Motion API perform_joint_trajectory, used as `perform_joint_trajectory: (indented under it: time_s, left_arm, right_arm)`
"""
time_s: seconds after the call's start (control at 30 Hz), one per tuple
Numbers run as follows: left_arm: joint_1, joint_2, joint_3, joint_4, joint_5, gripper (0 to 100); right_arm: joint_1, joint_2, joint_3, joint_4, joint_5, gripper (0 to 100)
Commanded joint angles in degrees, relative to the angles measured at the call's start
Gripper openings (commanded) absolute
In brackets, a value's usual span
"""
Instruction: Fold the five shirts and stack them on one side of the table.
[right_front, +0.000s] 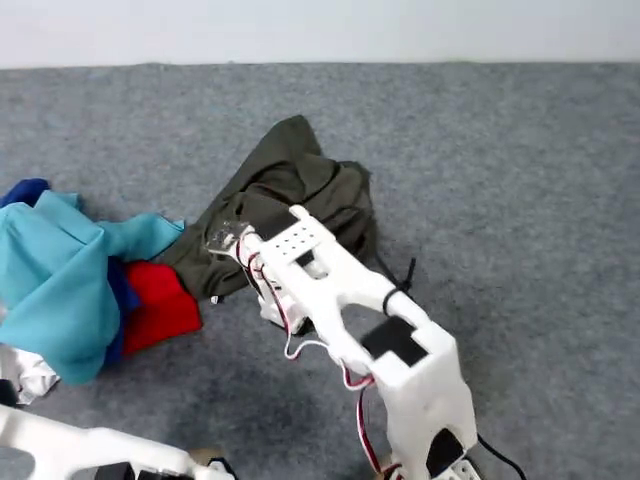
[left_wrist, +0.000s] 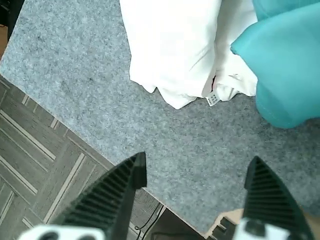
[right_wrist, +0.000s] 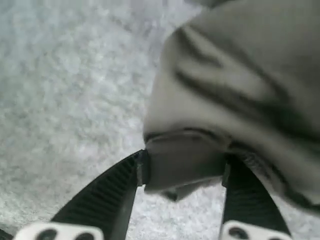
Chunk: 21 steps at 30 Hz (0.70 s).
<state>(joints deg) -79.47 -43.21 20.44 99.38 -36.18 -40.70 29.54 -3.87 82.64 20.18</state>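
A dark olive shirt lies crumpled in the middle of the high view, one corner pointing toward the upper edge of the frame and its folds bunched toward the lower left. The right arm stretches from the lower right of that frame to the shirt's left edge, and its jaws are pinching a fold of the olive cloth between them, as the right wrist view shows up close. At the left of the frame a teal shirt is heaped over a red shirt, with a blue shirt showing behind and beneath it and a white shirt poking out at the lower left edge. The left arm lies along the lower left corner; its jaws are spread wide with nothing between them, over bare covering just beside the white shirt. The desk is covered in grey, felt-like carpet. A pale wall runs along the top of the high view, and past the desk's edge the left wrist view shows a grey wood-pattern floor.
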Motion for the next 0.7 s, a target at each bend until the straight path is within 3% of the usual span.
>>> perform_joint_trajectory:
  time_s: [0.0,0.07,0.4,0.67]
  left_arm:
    - [0.4,0.1,-0.2,1.1,0.4,32]
    - [0.4,0.1,-0.2,1.1,0.4,32]
    - [0.7,0.2,-0.1,1.1,0.4,32]
    - [6.2,-0.4,1.6,1.1,0.5,32]
  right_arm:
    - [3.8,4.6,-6.0,0.7,0.5,10.5]
    - [6.3,6.1,-8.4,2.4,0.5,0.0]
    - [24.1,3.7,-21.5,19.2,10.8,0.9]
    - [42.8,-5.0,-22.9,20.1,22.2,0.9]
